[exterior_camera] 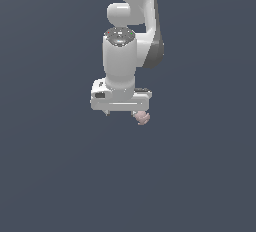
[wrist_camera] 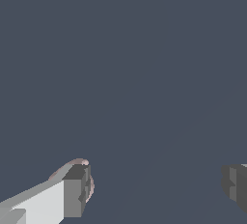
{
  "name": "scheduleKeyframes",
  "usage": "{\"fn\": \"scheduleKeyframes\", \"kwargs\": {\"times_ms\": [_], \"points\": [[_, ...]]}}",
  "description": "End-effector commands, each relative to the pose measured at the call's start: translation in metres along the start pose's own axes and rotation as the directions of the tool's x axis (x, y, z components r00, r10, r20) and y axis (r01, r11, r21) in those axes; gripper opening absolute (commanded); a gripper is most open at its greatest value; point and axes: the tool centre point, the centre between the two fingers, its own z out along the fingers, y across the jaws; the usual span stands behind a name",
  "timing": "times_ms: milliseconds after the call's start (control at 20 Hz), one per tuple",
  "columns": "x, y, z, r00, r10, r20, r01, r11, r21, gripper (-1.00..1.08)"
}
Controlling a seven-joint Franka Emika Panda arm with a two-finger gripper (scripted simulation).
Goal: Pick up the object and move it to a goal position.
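Plainly, the end effector (wrist_camera: pixel 154 187) gapes wide, one finger (wrist_camera: pixel 72 196) touching the object (exterior_camera: pixel 142 118).

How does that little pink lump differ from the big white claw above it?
The lump is tiny, pinkish and rounded; the claw is far larger, white and boxy. In the wrist view the lump sits against one finger, outside the wide-open gap, so it isn't gripped. Both appear close together.

White Panda arm (exterior_camera: pixel 131 6) drops in from the top of the exterior view, wrist pointing straight down. The gripper (exterior_camera: pixel 123 112) hangs below it, its body level. In the wrist view the fingers (wrist_camera: pixel 77 191) stand wide apart, one at each side, with open space between them.
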Motion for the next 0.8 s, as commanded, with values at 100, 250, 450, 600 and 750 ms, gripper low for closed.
{"fn": "scheduleKeyframes", "kwargs": {"times_ms": [100, 250, 450, 600, 750], "points": [[-0.001, 0.002, 0.001, 1.000, 0.000, 0.002, 0.000, 1.000, -0.002, 1.00], [-0.004, 0.015, 0.007, 1.000, -0.001, 0.010, 0.001, 1.000, -0.011, 1.00], [-0.008, 0.032, 0.013, 1.000, 0.008, 0.020, -0.007, 1.000, -0.023, 1.00], [-0.008, 0.034, 0.013, 1.000, 0.013, 0.020, -0.012, 1.000, -0.024, 1.00], [-0.009, 0.029, 0.014, 1.000, -0.002, 0.021, 0.002, 1.000, -0.021, 1.00]]}}
